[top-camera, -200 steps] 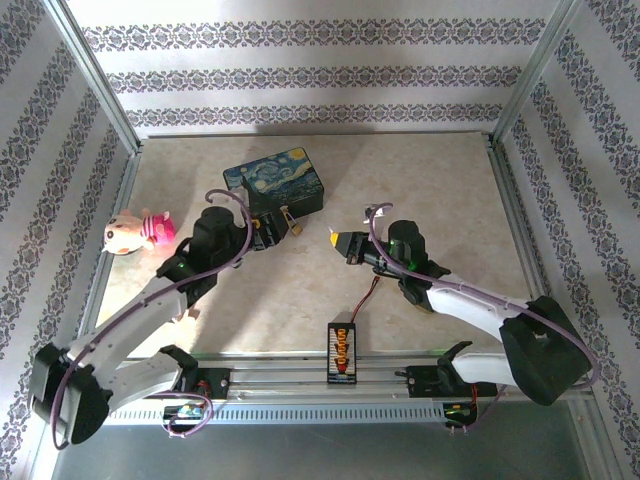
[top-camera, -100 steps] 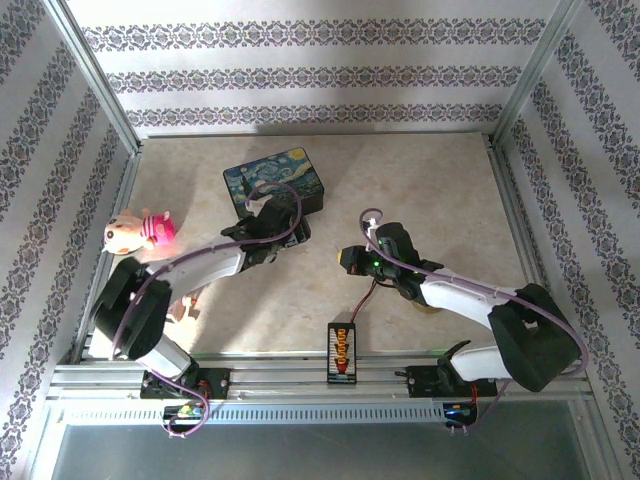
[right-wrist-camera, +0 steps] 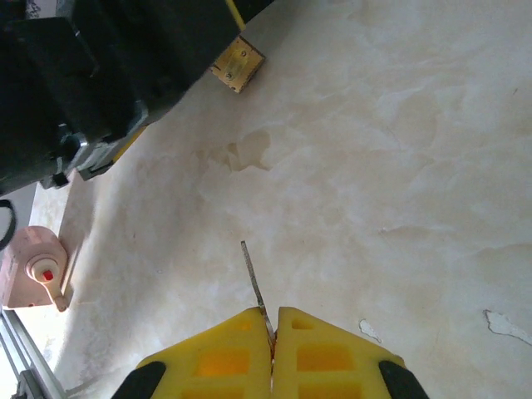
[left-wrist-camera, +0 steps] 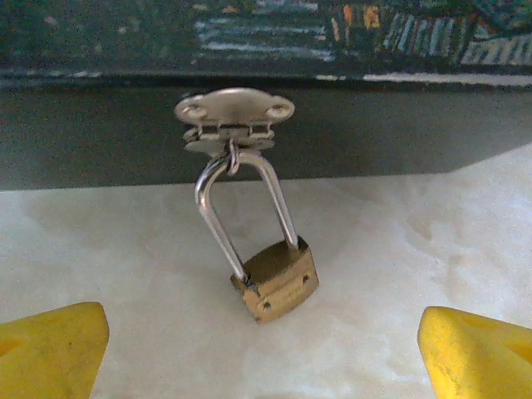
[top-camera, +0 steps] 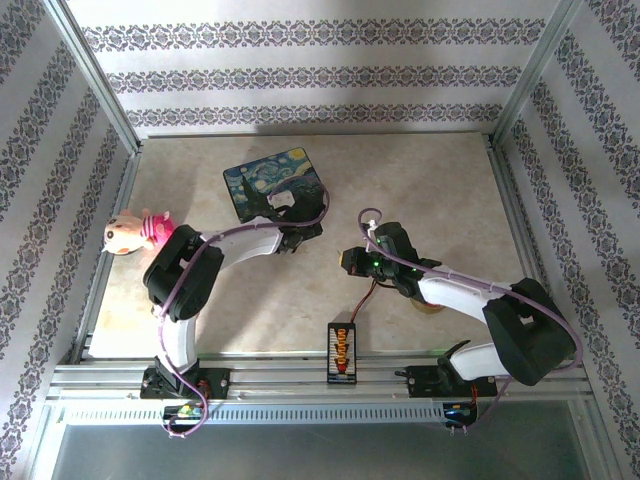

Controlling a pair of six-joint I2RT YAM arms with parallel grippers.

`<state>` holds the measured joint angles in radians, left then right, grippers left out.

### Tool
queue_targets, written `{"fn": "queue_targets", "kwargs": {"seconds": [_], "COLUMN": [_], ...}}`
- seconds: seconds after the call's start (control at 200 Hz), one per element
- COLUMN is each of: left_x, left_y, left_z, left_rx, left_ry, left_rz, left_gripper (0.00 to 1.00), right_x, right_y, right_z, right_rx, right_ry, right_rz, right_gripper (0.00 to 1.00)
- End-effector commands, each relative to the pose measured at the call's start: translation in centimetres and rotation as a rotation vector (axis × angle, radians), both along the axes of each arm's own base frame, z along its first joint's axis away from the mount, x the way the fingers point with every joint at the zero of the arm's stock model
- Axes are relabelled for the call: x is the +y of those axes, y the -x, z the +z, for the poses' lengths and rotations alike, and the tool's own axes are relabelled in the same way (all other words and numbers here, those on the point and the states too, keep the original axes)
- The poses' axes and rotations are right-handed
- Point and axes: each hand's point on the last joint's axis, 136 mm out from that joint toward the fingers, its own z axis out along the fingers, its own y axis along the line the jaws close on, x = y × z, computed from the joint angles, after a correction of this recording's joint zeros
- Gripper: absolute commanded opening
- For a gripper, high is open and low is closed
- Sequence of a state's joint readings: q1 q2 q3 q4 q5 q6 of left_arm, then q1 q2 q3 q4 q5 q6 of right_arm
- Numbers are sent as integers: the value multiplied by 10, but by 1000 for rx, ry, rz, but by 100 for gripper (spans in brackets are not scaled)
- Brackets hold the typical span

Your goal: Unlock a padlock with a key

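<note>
- From the top external view, the left arm reaches over the marbled table (top-camera: pixel 440 190) to the near side of the painted box (top-camera: pixel 272 176), and the left gripper (top-camera: pixel 292 230) sits right at that side.
- The left wrist view gives the detail there. The padlock (left-wrist-camera: pixel 277 284), brass body and thin silver shackle, hangs from the box's small silver clasp (left-wrist-camera: pixel 234 123), with the shackle threaded through the clasp's loop. The body tilts and its lower corner rests on the table just in front of the box wall.
- The left gripper's (left-wrist-camera: pixel 263 353) jaws stand wide apart. The 2 yellow fingertips (left-wrist-camera: pixel 51 349) sit at the bottom corners of the left wrist view, with nothing between them but bare table. The padlock lies ahead of them, untouched.
- In the top view the right gripper (top-camera: pixel 347 260) is near the table's middle, well apart from the box and pointing toward the left arm.
- The right wrist view shows what the top view cannot resolve. The right gripper's (right-wrist-camera: pixel 273 342) yellow fingers (right-wrist-camera: pixel 224 357) are pressed together on the key (right-wrist-camera: pixel 253 284), whose thin grey blade sticks out past the fingertips above the table.
- The same view catches the padlock's brass body (right-wrist-camera: pixel 237 65) further ahead, beside the left arm's black housing (right-wrist-camera: pixel 91 75). The key's tip is well short of it.
- A pink plush toy (top-camera: pixel 135 232) lies at the table's left edge.
- An orange connector board (top-camera: pixel 342 350) with a red-black wire (top-camera: pixel 368 298) lies at the near edge.
</note>
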<state>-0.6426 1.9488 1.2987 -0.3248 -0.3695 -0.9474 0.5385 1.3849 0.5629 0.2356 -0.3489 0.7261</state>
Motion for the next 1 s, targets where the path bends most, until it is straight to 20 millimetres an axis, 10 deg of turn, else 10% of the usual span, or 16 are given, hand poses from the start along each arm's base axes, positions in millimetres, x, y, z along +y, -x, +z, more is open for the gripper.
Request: {"fn": "queue_targets", "kwargs": {"seconds": [0.0,0.994], "left_x": [13,30], "left_y": [-2,-13], "left_z": [-2,-18], "left_rx": [7,20], "left_ry": [-120,-323], "left_rz": [53,82], "left_gripper": [95,70], "right_x": [3,9], "right_y": [-7,-11], "right_z": [6,2], "right_rx": [-24,-6], "right_ry": [-1,-21], "right_rz": [16,38], "right_gripper": [0,0]}}
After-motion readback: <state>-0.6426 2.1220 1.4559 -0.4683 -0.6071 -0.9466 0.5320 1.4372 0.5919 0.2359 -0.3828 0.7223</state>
